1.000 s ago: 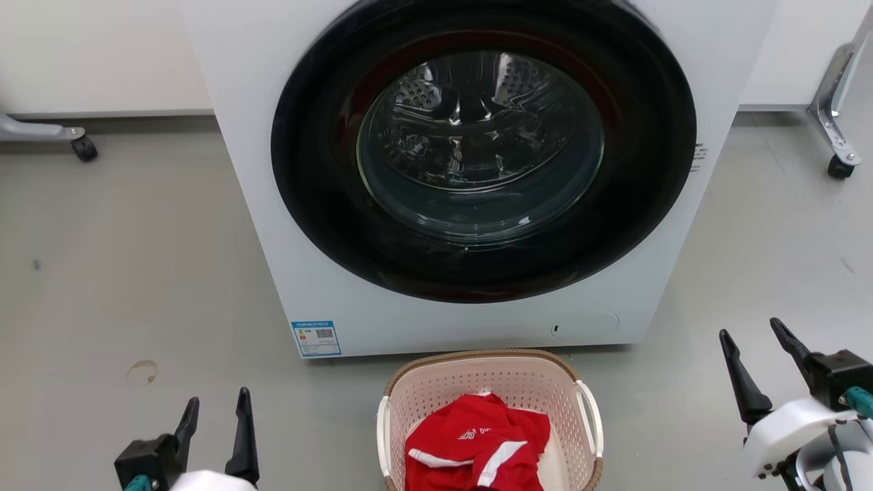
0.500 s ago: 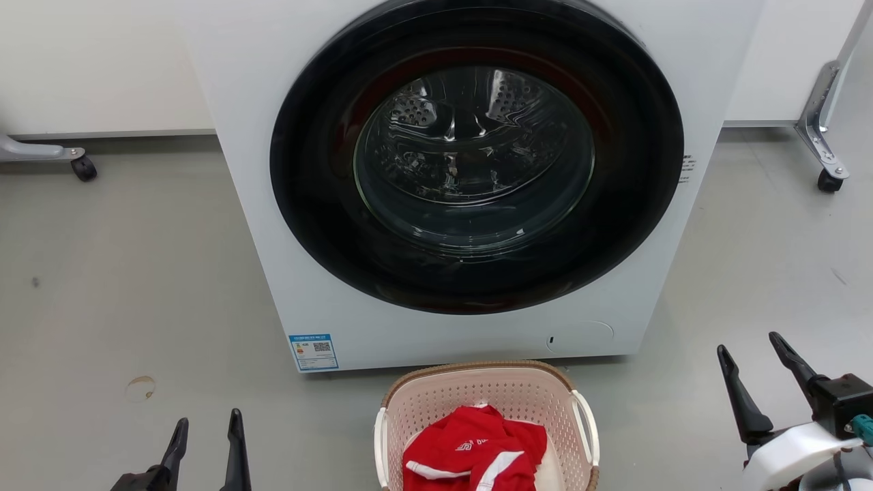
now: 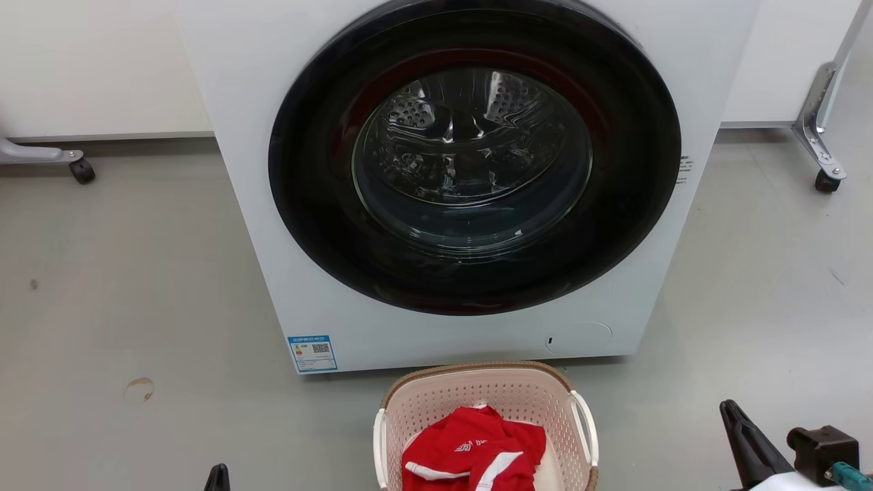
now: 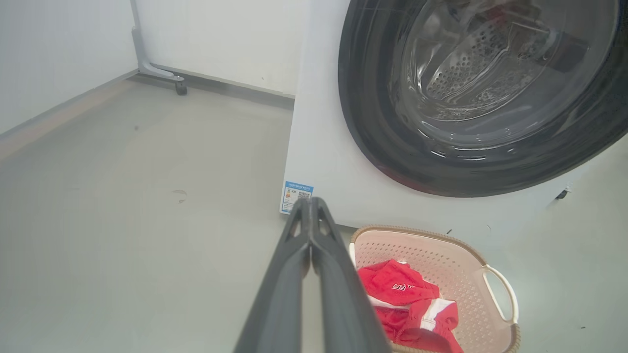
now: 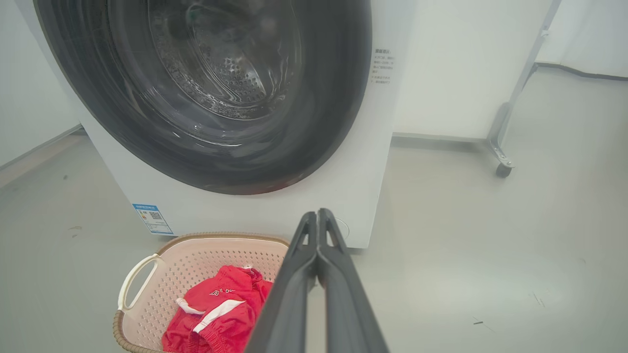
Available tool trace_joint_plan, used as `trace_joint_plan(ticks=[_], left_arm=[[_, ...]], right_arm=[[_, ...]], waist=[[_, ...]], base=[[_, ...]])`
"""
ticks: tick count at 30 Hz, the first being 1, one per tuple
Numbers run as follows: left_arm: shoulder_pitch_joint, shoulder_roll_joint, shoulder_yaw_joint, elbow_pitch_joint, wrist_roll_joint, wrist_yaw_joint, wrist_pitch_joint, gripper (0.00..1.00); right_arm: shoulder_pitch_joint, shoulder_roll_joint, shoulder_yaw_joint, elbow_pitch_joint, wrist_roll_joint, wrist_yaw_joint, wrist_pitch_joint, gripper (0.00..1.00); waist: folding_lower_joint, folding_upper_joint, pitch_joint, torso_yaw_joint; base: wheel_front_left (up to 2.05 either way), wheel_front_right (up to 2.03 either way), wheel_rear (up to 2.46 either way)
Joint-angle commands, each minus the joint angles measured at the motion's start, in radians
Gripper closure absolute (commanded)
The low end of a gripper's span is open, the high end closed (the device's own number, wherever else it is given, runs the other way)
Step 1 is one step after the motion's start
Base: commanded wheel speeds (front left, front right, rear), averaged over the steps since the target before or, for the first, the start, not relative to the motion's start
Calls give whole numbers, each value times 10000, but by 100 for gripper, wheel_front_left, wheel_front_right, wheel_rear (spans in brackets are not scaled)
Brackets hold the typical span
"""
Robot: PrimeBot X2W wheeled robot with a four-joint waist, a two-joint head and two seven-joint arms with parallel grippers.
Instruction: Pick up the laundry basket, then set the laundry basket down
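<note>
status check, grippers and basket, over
Left gripper shut, empty. Right gripper shut, empty. Laundry basket on floor before washer, red garment inside. Handles unobstructed.

Grey floor point(image 3: 123, 273), white washer point(image 3: 409, 337), pale wall point(image 3: 95, 61), wheeled metal frame legs point(image 3: 818, 151)

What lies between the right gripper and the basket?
Bare grey floor. In the head view, nothing else stands between the right gripper and the basket.

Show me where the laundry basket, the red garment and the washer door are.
laundry basket point(image 3: 464, 391): head view, far perforated wall.
red garment point(image 3: 470, 455): head view, middle of cloth.
washer door point(image 3: 470, 160): head view, glass centre.
</note>
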Motion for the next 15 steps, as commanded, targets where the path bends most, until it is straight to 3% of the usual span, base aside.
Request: trace_joint_plan(ticks=[1, 5, 15], left_arm=[[-311, 97, 140, -261, -262, -102, 25, 100], [-385, 70, 208, -273, -662, -161, 132, 100], [-596, -3, 409, -308, -1770, -327, 439, 100]], right_arm=[[-411, -230, -139, -258, 314, -2, 103, 100], [-463, -232, -213, -270, 763, -4, 201, 100], [-609, -236, -424, -310, 2012, -7, 474, 100]], waist=[[18, -1, 6, -1], [-2, -1, 53, -5], [-3, -1, 132, -16]], base=[[0, 0, 0], [0, 0, 0], [0, 0, 0]])
